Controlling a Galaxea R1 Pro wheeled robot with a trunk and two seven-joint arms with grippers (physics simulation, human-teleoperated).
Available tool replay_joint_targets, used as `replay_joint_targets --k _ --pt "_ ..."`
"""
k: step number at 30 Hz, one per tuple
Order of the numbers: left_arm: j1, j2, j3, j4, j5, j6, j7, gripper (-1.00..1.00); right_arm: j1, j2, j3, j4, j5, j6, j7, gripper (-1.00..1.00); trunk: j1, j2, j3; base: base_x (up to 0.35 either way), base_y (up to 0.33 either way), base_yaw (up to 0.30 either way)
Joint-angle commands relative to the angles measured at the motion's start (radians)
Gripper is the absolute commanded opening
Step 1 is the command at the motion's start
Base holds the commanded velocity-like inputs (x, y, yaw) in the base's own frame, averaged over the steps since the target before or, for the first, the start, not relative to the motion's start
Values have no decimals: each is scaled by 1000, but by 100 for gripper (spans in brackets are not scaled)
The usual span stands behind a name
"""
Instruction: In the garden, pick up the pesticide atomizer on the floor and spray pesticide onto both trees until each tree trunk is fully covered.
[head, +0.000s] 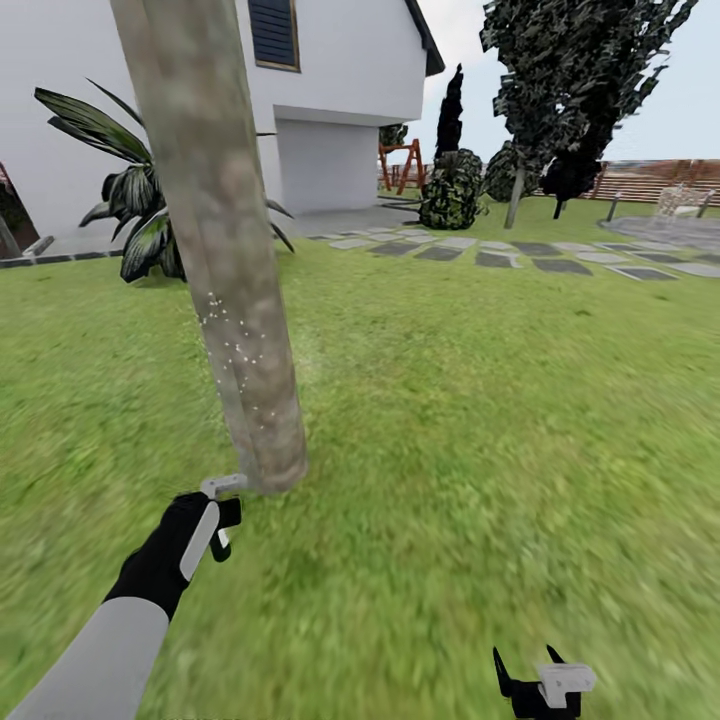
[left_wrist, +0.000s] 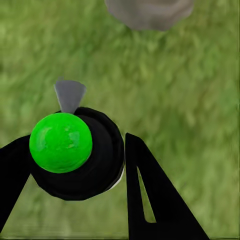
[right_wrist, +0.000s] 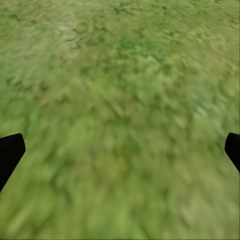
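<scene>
A thick pale grey-beige tree trunk (head: 215, 250) rises close ahead on the lawn, with fine white specks on its lower bark. Its base (left_wrist: 150, 12) also shows in the left wrist view. My left gripper (head: 222, 520) (left_wrist: 75, 185) is just beside the foot of the trunk, shut on the pesticide atomizer (head: 222, 487) (left_wrist: 75, 155). The atomizer is a dark round bottle with a bright green cap and a pale grey nozzle pointing at the trunk. A second tree (head: 560, 90) stands far off at the back right. My right gripper (head: 540, 672) hangs open over grass.
A white house (head: 340, 90) stands behind the trunk, with a broad-leaved plant (head: 140, 220) at its left. Grey stepping stones (head: 500, 255) cross the lawn at mid-right, and a slatted fence (head: 650, 185) runs along the far right. Grass (right_wrist: 120, 120) lies under the right gripper.
</scene>
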Motion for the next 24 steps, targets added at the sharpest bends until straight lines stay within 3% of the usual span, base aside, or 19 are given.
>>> replay_joint_targets --k 1,11,18,24 --pt "6 0 0 -1 1 0 0 -100 0 0 0 0 0 0 0 100 0 0 0 182 -152 124" --pt "12 -7 0 -1 9 3 0 -100 0 1 0 0 0 0 0 100 0 0 0 130 -245 30" --pt "13 -1 18 -1 6 1 0 -100 0 1 0 0 0 0 0 100 0 0 0 146 -239 258" --pt "14 -1 33 -2 7 -1 -1 -100 0 1 0 0 0 0 0 100 0 0 0 258 -4 196"
